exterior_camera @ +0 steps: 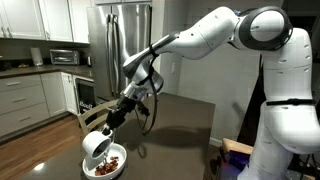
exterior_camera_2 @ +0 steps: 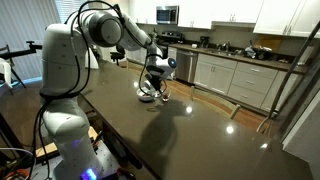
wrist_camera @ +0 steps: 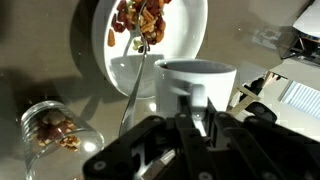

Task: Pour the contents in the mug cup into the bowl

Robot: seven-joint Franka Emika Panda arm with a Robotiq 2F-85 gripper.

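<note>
My gripper (wrist_camera: 196, 118) is shut on the handle of the white mug cup (wrist_camera: 196, 82). In an exterior view the mug cup (exterior_camera: 96, 146) is tilted, mouth down, just above the white bowl (exterior_camera: 93, 170) near the table's edge. In the wrist view the bowl (wrist_camera: 190, 40) holds brown and reddish contents (wrist_camera: 140, 18), and a light spoon (wrist_camera: 136, 85) sticks out of it. The inside of the mug is partly visible. In an exterior view the gripper (exterior_camera_2: 157, 72) hangs over the mug cup (exterior_camera_2: 150, 86) and the bowl (exterior_camera_2: 147, 98).
A clear glass jar (wrist_camera: 55, 128) with a few brown bits lies on the dark countertop (exterior_camera_2: 190, 130) beside the bowl. The bowl is close to the table edge (exterior_camera: 135, 172). A steel fridge (exterior_camera: 115, 40) and kitchen counters (exterior_camera_2: 240, 70) stand behind.
</note>
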